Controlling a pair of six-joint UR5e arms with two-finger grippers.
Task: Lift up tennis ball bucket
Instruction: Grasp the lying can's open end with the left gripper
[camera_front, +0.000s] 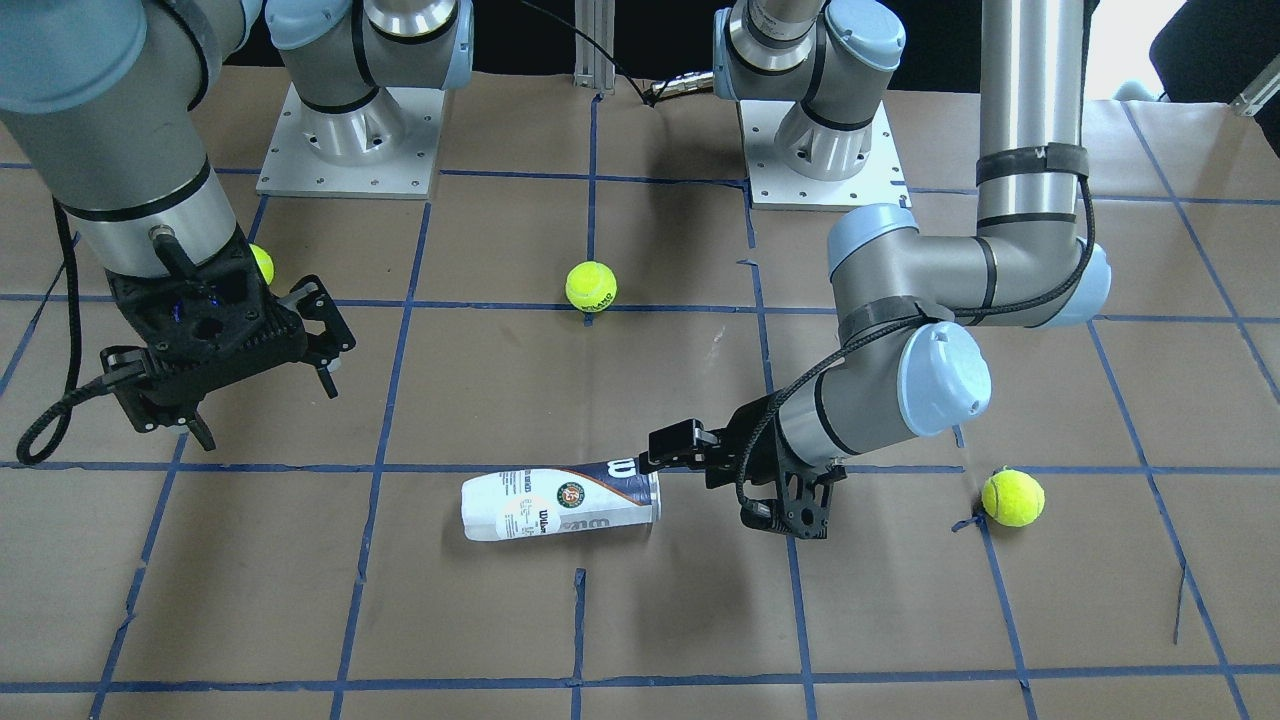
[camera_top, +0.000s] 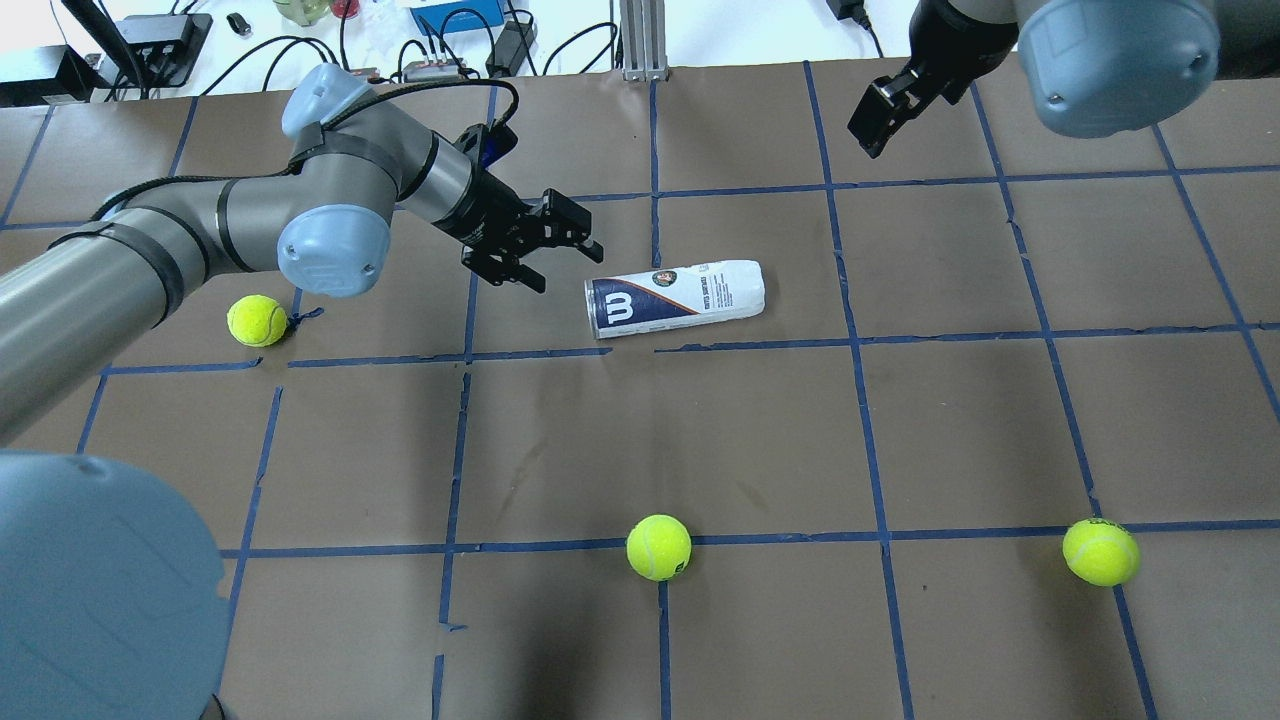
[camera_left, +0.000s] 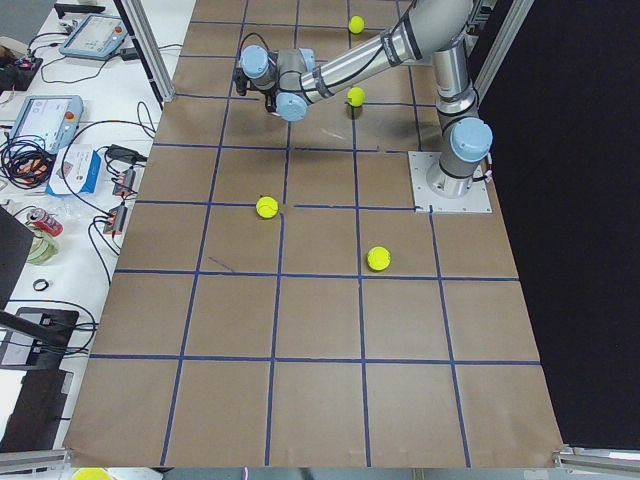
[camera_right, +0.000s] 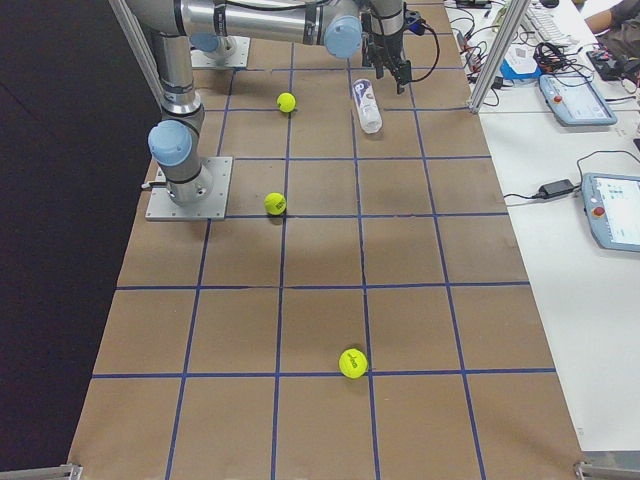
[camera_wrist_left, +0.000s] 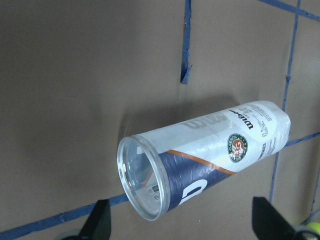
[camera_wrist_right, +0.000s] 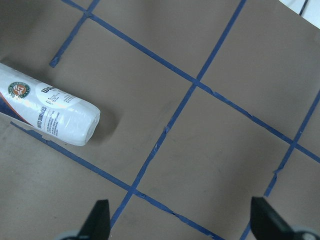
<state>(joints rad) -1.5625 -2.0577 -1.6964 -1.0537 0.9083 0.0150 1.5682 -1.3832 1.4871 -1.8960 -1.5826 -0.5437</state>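
Observation:
The tennis ball bucket (camera_top: 675, 297) is a clear can with a white and dark-blue label. It lies on its side on the brown table, and looks empty in the left wrist view (camera_wrist_left: 200, 160). It also shows in the front view (camera_front: 560, 505) and the right wrist view (camera_wrist_right: 47, 112). My left gripper (camera_top: 562, 265) is open and empty, low over the table, a short gap from the can's open end. Its fingers (camera_wrist_left: 97, 222) stand wide apart. My right gripper (camera_top: 872, 135) is open and empty, raised and well away from the can's closed end.
Five yellow-green tennis balls lie loose: two near my left arm (camera_top: 257, 320), one at the near middle (camera_top: 658, 547), one at the near right (camera_top: 1100, 551), one farther right. Blue tape lines grid the table. Cables and devices sit past the far edge (camera_top: 440, 40).

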